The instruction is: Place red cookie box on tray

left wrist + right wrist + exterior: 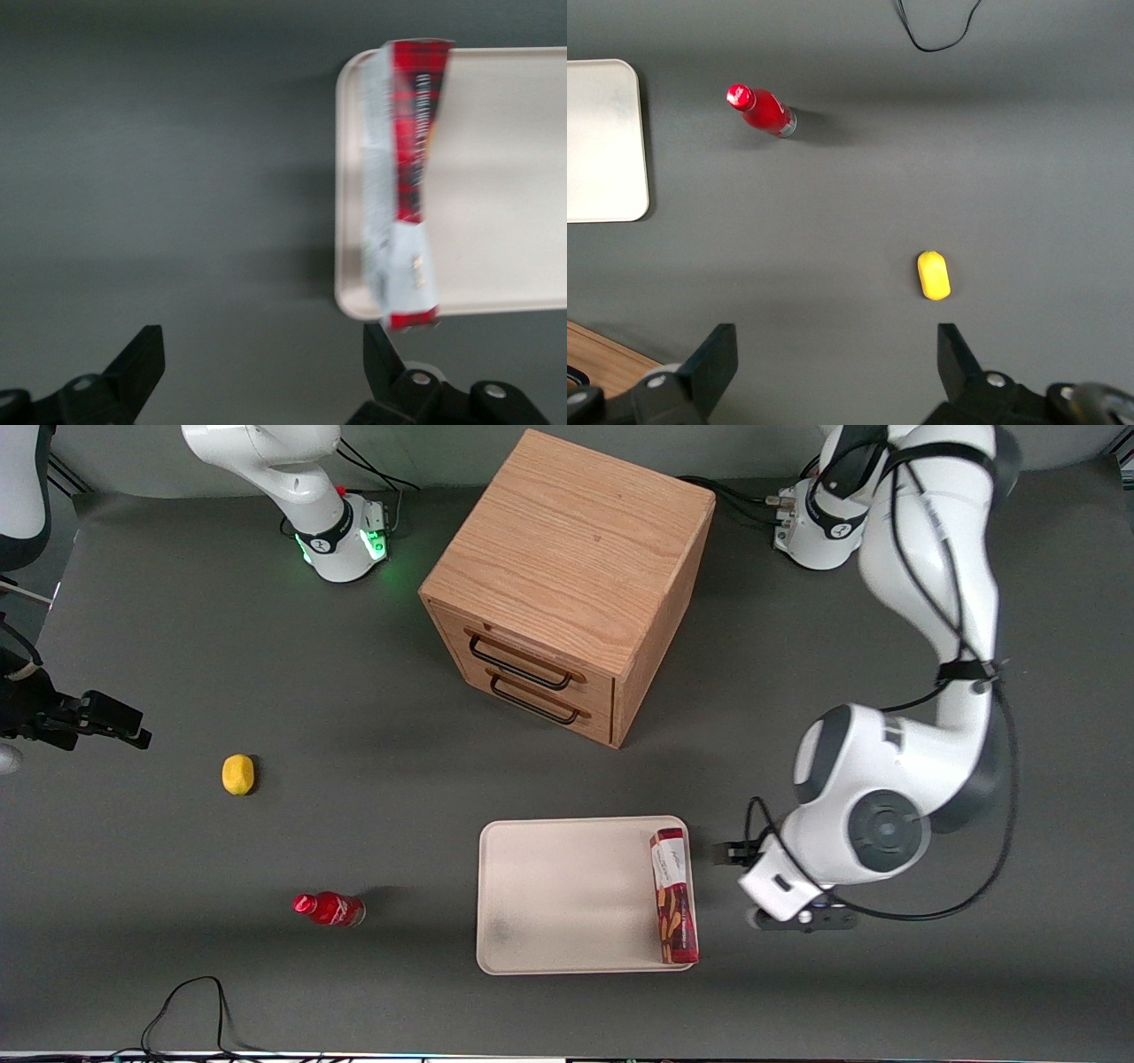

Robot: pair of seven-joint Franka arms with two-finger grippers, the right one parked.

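Red cookie box (673,895) lies flat on the cream-white tray (567,895), along the tray's short edge at the working arm's end. Long axis runs from the wooden drawer cabinet (567,584) toward the front camera, parallel to that short edge and spanning nearly its whole length. The end with the white panel points toward the cabinet; the end with the brown stick-biscuit picture points toward the front camera and sits at the rim's corner, slightly overhanging it.

Gripper (802,915) hangs over bare table just beside the tray, off its short edge toward the working arm's end, apart from the box. In the left wrist view the gripper (264,363) has its two dark fingers (137,363) spread wide with nothing between them but grey tabletop. The cookie box (406,177) lies out ahead of the fingertips, closer to one finger than the other, its length running away from the fingers. The tray (496,177) extends sideways past that finger.

Elsewhere: small red bottle (330,909) with a red cap stands upright on the table, toward the parked arm's end, well apart from the tray. Yellow lemon-like object (237,773) sits farther from the front camera than the bottle. Cabinet shows two drawers with dark handles, both closed.
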